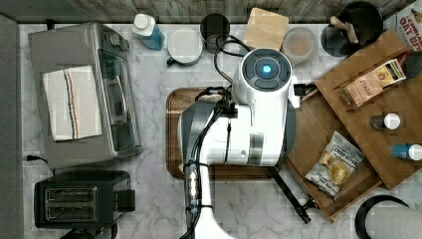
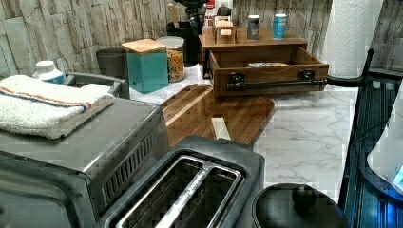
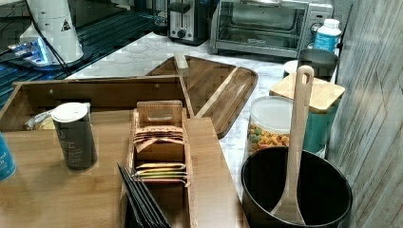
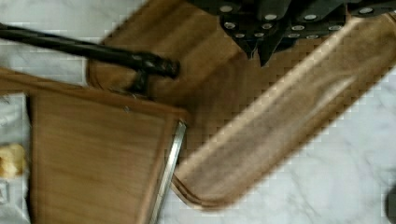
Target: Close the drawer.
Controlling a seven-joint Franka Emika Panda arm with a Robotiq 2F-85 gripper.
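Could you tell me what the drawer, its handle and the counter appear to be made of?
The drawer looks like brown wood with a smooth finish: grain lines run along its front and bottom. Its handle seems to be dark metal, a thin black bar on bracket mounts with a dull sheen. The counter looks like polished white marble with grey veining, or possibly an imitation.

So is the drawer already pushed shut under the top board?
No, in the left view the drawer stands pulled out, a snack bag lying inside.
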